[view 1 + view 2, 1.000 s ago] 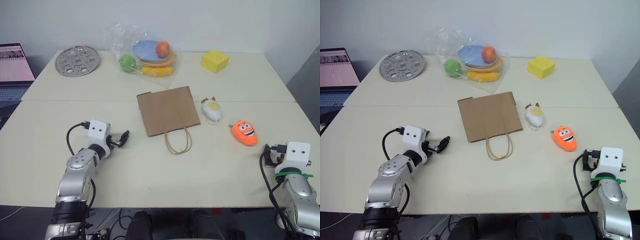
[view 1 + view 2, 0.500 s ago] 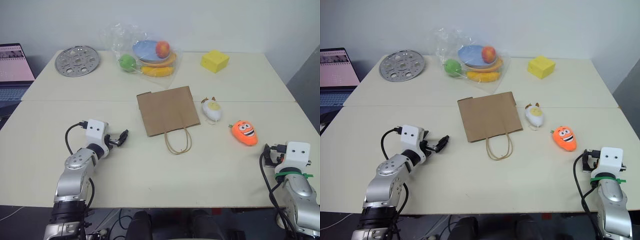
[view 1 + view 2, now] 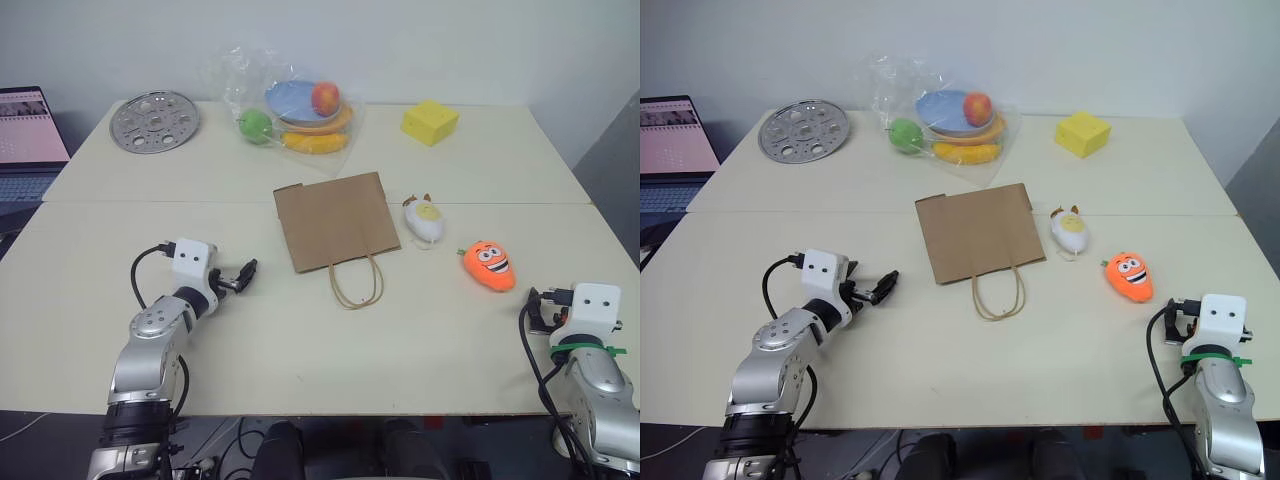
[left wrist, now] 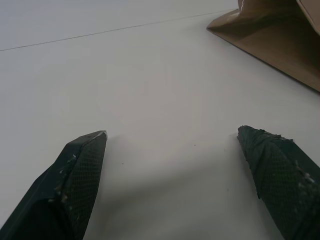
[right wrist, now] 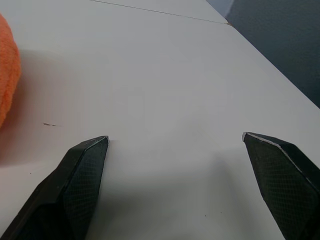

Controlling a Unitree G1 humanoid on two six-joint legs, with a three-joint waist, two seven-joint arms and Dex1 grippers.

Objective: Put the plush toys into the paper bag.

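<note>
1. The paper bag [image 3: 329, 221] is seen lying flat near the middle of the counter [image 3: 300, 340], its loop handles on the near side and its mouth pressed shut.
2. The 2 plush toys are found to the right of the bag: the white egg toy [image 3: 423, 220] just beside the bag's right edge, and the orange carrot toy [image 3: 488, 265] nearer and further right, apart from the egg.
3. The left claw [image 3: 243, 275] is held low over bare counter, left of the bag and well apart from it; its fingers [image 4: 75, 175] are spread wide and nothing is held.
4. The right claw [image 5: 175, 150] is likewise spread wide and empty, at the near right of the counter, with the carrot toy just ahead of it and to its left.
5. No toy has yet been bagged, so the whole task is judged to remain.
6. The main risk is judged to be the flat bag: a toy could be pushed against a closed mouth and slid across the paper instead of in, unless the bag is first opened or lifted by a handle.
7. The soft, rounded toys could be nudged away or squeezed out of a shallow pinch.
8. The carrot could be knocked off the near right edge by a careless reach.
</note>
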